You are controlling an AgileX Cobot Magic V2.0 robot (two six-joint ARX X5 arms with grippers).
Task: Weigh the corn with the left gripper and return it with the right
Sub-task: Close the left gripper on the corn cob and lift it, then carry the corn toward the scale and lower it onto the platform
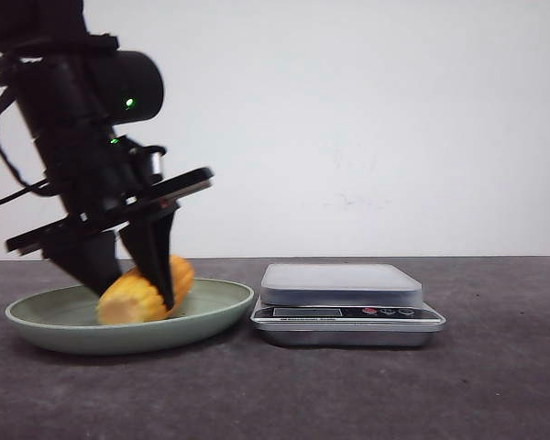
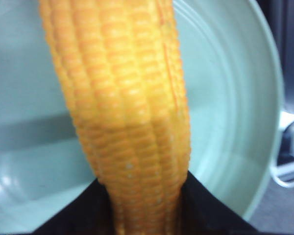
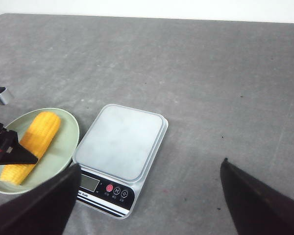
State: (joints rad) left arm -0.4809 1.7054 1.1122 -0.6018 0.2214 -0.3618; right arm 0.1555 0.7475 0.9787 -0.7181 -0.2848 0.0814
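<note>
- Currently, one corn cob (image 1: 145, 291) lies on its side in one pale green plate (image 1: 46, 319) at the left of the grey table (image 1: 495, 385); its paler cut end faces the camera in the front view.
- One left gripper (image 1: 133, 280) is lowered over the plate, tilted, with its two black fingers (image 1: 154, 249) straddling the cob.
- In the left wrist view the cob (image 2: 127, 112) runs between the finger bases, which touch it on both sides; the fingers pinch the corn. Whether the cob is clear of the plate (image 2: 235, 112) cannot be told.
- One digital kitchen scale (image 1: 346, 302) stands just beside the plate, on the robot's right of it. Its platform (image 3: 121, 141) carries nothing.
- The scale front holds one display (image 3: 89, 182) and three round buttons, one of them red (image 3: 109, 188).
- One right gripper (image 3: 149, 205) is held high above the table, well apart from the scale and plate (image 3: 63, 152). Its two dark fingers (image 3: 257, 200) are spread wide with nothing between them.
- The right wrist view shows the cob (image 3: 32, 144) on the plate with a left finger (image 3: 12, 152) against it.
</note>
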